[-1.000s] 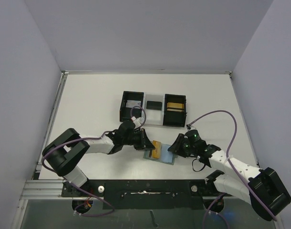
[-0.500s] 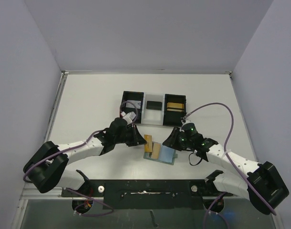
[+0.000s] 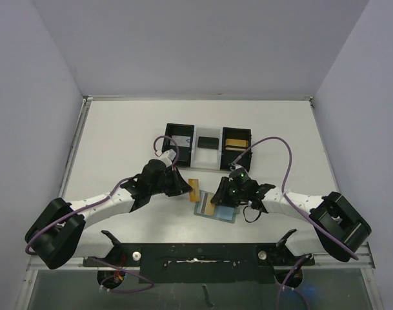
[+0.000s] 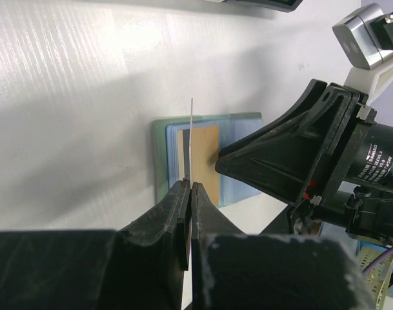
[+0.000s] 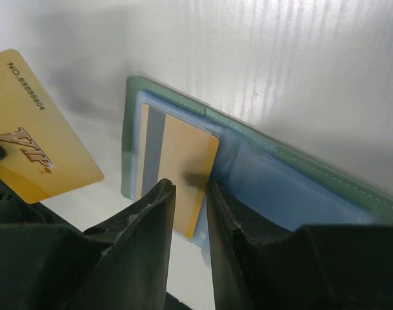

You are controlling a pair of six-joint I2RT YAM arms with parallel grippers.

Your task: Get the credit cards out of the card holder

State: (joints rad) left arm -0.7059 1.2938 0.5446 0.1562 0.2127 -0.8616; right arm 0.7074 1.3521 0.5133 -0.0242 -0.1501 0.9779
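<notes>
Left tool (image 4: 188, 187) clamps 1 VIP card (image 5: 38, 132); right tool (image 5: 190, 194), ajar, over 1 tan card (image 5: 183, 152) in card holder (image 5: 299, 187).

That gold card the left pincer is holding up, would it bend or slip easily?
Probably stiff: the gold card looks flat though the left pincer grips only one end. Likely light: edge-on it is a thin sliver. Its smooth face might slip.

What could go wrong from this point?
1. The left gripper pinches the freed gold card near one end; it could pivot or slip.
2. The right gripper works the second card while nothing visibly pins the card holder; the holder may drag along.
3. Both grippers sit close and could collide.
</notes>
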